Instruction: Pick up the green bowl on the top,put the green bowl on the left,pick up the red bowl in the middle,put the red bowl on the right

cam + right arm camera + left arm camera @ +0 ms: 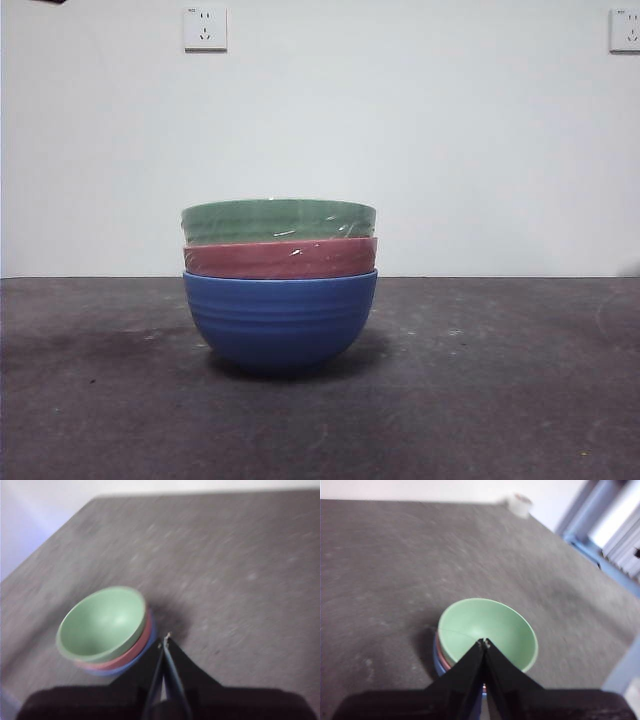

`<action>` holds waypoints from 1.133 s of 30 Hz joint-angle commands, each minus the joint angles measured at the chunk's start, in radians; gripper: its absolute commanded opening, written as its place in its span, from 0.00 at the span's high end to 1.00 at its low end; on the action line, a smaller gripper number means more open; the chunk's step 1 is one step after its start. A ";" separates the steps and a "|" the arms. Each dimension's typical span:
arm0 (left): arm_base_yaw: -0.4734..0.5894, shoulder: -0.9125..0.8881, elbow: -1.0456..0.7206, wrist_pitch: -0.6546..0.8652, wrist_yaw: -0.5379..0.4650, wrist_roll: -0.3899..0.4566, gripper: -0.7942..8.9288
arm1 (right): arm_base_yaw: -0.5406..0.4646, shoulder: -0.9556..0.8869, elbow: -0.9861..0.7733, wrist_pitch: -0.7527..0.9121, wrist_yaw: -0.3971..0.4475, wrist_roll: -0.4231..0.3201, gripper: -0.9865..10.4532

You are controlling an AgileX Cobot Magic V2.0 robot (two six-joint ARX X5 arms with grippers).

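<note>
The blue bowl (280, 320) is sitting nearest the front camera, on the dark table (500, 400), and it is carrying the whole stack: the red bowl (280, 259) is nesting inside it and the green bowl (278, 221) is nesting on top of that, all three touching and upright near the table's middle. Nothing of the task is showing as done yet; the green bowl is not resting on the left, and the red bowl is sitting under it, so both picks and both placements are remaining. The left gripper (485, 641) is hanging high and off to the left of the stack with its jaws pressed together and grasping nothing, its tips appearing over the green bowl's near rim in its wrist view. The right gripper (166, 639) is hovering high and well to the right of the stack, also clenched and empty. Judging from this, the first step, taking the green bowl off the top, is only being approached, and either set of jaws would need to be parting before any grasp.
</note>
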 commanded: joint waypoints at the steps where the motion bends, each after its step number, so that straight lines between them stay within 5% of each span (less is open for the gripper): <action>1: -0.037 0.056 0.070 -0.082 -0.008 0.122 0.91 | 0.004 0.027 0.013 -0.011 -0.033 -0.058 0.81; 5: -0.096 0.122 0.130 -0.134 -0.065 0.138 0.60 | 0.021 0.045 0.013 -0.020 -0.036 -0.058 0.72; 7: -0.139 0.151 0.148 -0.142 -0.084 0.138 0.53 | 0.032 0.047 0.014 -0.021 -0.036 -0.058 0.72; 11: -0.236 0.217 0.183 -0.171 -0.094 0.180 0.53 | 0.047 0.047 0.014 -0.020 -0.035 -0.058 0.72; 22: -0.569 0.464 0.276 -0.251 -0.405 0.344 0.53 | 0.062 0.047 0.013 -0.021 -0.036 -0.057 0.72; 34: -0.623 0.686 0.315 -0.229 -0.448 0.413 0.54 | 0.062 0.047 0.013 -0.027 -0.036 -0.053 0.72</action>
